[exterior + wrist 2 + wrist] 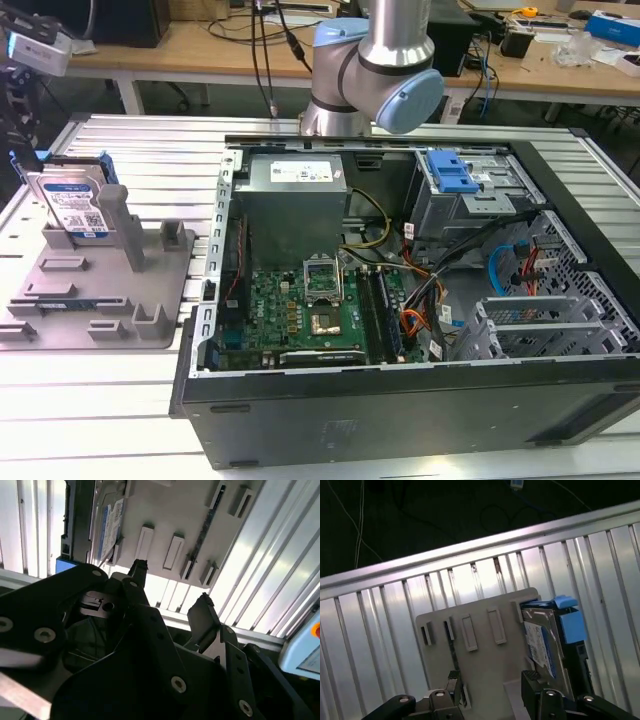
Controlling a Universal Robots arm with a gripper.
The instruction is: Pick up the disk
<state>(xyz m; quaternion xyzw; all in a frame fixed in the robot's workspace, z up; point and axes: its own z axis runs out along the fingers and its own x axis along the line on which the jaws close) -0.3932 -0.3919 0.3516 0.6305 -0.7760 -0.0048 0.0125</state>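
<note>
The disk (75,205) stood upright in the grey fixture tray (150,290) on the worktop (140,150), at the exterior view's left. In the first wrist view the end effector (491,680) gaped open, empty, apart from it.

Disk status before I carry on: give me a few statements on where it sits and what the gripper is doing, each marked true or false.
1. The disk stands on edge in the grey fixture tray. True.
2. The gripper is shut on the disk. False: in both wrist views its fingers are apart with nothing between them, and the disk sits in the tray.
3. The disk lies inside the open computer case. False: it is in the tray, to the exterior view's left of the case.
4. The disk carries a white-and-blue label. True.
</note>
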